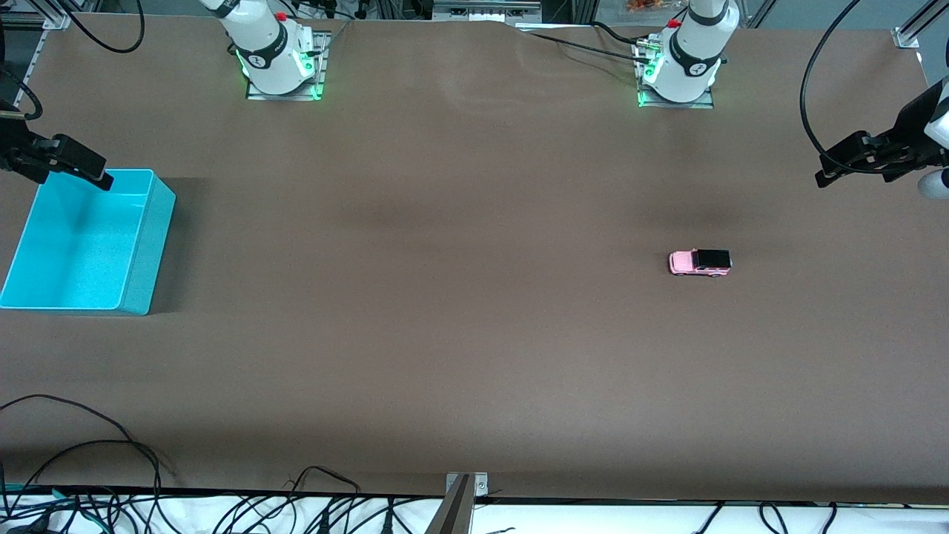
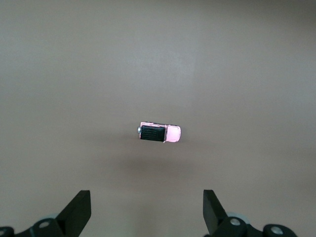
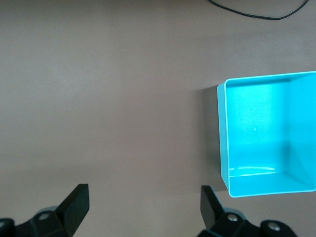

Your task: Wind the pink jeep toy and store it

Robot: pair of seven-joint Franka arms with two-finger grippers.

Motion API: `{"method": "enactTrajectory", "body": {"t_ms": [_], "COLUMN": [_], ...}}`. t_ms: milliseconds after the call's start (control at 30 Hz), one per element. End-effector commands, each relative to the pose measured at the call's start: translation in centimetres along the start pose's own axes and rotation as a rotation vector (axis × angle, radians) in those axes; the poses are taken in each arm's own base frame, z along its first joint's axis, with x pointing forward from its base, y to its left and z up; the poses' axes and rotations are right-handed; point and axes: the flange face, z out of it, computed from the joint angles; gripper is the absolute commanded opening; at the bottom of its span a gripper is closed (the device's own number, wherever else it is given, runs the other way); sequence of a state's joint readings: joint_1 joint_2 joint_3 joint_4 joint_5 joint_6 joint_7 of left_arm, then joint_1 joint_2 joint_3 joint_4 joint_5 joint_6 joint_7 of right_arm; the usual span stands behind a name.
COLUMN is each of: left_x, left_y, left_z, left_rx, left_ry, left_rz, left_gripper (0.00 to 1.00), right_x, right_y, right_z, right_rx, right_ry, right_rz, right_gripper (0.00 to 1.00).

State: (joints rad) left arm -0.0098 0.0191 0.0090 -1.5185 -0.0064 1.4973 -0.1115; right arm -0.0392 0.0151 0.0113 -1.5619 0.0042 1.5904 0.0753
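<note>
The pink jeep toy (image 1: 700, 262) stands on its wheels on the brown table, toward the left arm's end. It has a light pink body and a black roof. It also shows in the left wrist view (image 2: 159, 133), apart from the fingers. My left gripper (image 1: 821, 178) is up in the air over bare table at that end, open and empty (image 2: 146, 212). My right gripper (image 1: 106, 179) is up in the air over bare table beside the turquoise bin (image 1: 159, 237), open and empty (image 3: 143, 207). Nothing shows inside the bin (image 3: 222, 138).
Black cables (image 1: 89, 452) lie along the table edge nearest the front camera, with a metal bracket (image 1: 461, 504) at its middle. The two arm bases (image 1: 278, 59) (image 1: 686, 63) stand at the edge farthest from that camera.
</note>
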Motion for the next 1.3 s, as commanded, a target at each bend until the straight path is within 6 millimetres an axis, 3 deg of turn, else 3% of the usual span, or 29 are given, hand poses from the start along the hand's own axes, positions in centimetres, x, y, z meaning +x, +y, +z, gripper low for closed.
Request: {"method": "enactTrajectory", "body": {"t_ms": [0, 1268], "left_x": [-0.72, -0.72], "left_y": [-0.07, -0.09], "left_z": [-0.34, -0.14], "left_rx": [-0.020, -0.017], "left_ry": [-0.003, -0.011], "left_rz": [-0.012, -0.011], "left_gripper": [1.00, 1.00], "right_x": [0.08, 0.14], "right_y": [-0.14, -0.04], "right_z": [-0.57, -1.17], "right_rx": [0.020, 0.019], "right_ry": [0.011, 0.025], "right_rz": [0.012, 0.003], "right_gripper": [1.00, 1.00]}}
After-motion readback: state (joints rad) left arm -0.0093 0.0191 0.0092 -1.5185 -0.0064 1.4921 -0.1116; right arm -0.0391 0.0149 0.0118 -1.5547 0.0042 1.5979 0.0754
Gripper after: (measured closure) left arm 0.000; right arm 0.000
